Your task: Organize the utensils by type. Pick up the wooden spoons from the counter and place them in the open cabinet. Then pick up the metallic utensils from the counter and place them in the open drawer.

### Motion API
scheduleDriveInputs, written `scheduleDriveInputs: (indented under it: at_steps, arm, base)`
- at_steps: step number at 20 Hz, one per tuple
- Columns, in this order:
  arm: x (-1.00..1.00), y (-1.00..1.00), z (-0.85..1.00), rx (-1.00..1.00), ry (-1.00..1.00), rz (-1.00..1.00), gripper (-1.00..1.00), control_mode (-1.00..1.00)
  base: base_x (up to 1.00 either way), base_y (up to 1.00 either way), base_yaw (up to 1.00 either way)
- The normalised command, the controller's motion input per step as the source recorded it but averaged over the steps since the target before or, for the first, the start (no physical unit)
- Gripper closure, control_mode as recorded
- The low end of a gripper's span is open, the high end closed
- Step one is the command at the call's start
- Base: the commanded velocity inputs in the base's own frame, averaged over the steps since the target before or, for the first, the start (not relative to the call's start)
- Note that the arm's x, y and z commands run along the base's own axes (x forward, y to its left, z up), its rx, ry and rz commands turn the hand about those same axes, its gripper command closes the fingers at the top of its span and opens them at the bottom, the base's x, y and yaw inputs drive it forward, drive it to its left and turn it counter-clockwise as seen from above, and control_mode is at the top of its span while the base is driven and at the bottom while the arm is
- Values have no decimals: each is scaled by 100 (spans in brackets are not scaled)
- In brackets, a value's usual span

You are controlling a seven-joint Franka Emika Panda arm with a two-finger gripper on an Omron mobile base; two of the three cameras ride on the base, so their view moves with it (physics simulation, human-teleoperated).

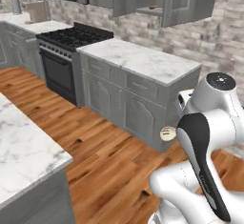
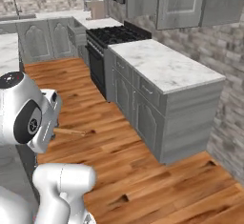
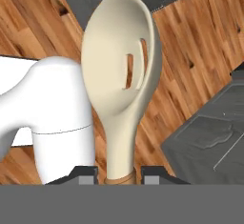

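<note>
The gripper [image 3: 117, 174] is clamped on a slotted wooden spoon [image 3: 121, 70], and the hand view gives us the best seat: the two dark fingertips [image 3: 85, 172] sit either side of the neck of the handle, right at the bottom of the frame, and the pale bowl with its two slots rises straight away from them. So the spoon's long axis runs crosswise to the gripper's own reach, head out to one side of the fingers, handle to the other.

From the left base view, just the pale round head pokes out [image 1: 167, 133] past the dark forearm, out over the wooden floor [image 1: 100, 156] in front of the grey base cabinets. From the right base view, a thin orange-brown shaft [image 2: 70, 131] juts sideways from the white wrist — most likely the handle end of that same spoon, though it's slim and a touch blurry there.

And the target? The open cabinet [image 1: 153, 9] hangs above the far edge of the marble counter [image 1: 138, 58], door swung out, something orange-brown on its shelf. It lies well above and beyond the spoon, so as I read it the arm must lift high and feed the spoon in.
</note>
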Motion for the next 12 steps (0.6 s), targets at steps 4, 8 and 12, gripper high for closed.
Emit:
scheduleDriveInputs:
  at_steps: [4, 8, 12]
  arm:
    - [0, 0, 0, 0, 0, 0, 100, 100]
    - [0, 0, 0, 0, 0, 0, 100, 100]
    - [0, 0, 0, 0, 0, 0, 100, 100]
  base:
    - [100, -3, 2]
    - [100, 0, 0]
    - [100, -1, 0]
